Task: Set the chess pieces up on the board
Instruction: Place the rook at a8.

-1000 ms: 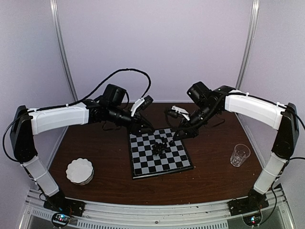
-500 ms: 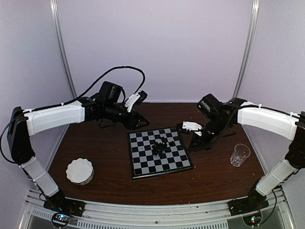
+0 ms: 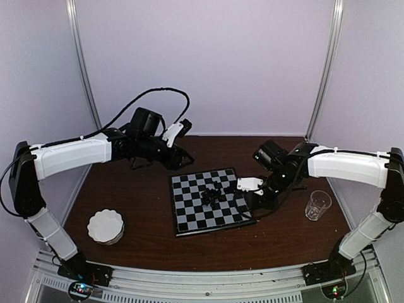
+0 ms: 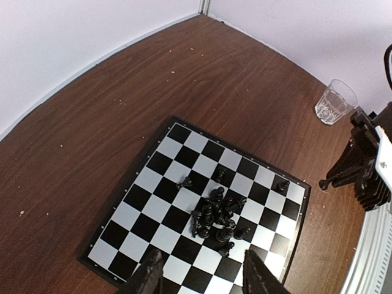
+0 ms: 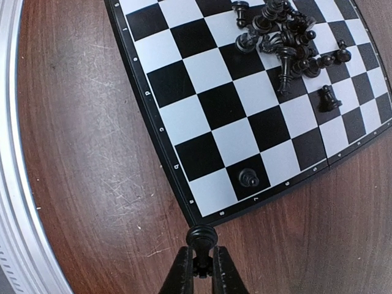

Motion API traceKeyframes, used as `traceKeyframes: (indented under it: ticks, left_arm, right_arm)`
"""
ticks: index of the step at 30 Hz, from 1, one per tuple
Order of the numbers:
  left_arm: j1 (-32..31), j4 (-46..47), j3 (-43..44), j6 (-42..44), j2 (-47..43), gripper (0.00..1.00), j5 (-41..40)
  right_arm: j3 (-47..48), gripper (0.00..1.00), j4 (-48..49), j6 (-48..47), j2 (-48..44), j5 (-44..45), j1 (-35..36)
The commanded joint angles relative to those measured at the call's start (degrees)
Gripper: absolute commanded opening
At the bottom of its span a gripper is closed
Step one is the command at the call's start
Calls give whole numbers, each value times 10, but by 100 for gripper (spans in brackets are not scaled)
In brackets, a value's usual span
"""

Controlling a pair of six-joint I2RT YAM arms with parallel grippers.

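Right wrist, round-headed black pawn (image 5: 202, 235) in right gripper (image 5: 201, 256); checkered board (image 5: 184, 119)

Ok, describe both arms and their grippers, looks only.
Both arms match: the left arm and right arm have smooth white shells over the long links, with black joints between. A black cable loops above the left one. The left gripper and right gripper end in slim, dark, tapering fingers. No markings are legible.
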Motion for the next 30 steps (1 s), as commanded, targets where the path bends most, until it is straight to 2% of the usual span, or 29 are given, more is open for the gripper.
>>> traceKeyframes:
  ticks: [1, 10, 30]
  left_arm:
    - [3, 11, 15, -4, -17, 45, -10]
    - [3, 9, 16, -7, -8, 45, -1]
    - [3, 4, 20, -7, 0, 45, 8]
  right_arm:
    - [-5, 5, 37, -7, 33, 17, 16]
    - [10, 5, 48, -8, 84, 18, 23]
    - [16, 8, 56, -3, 119, 55, 22]
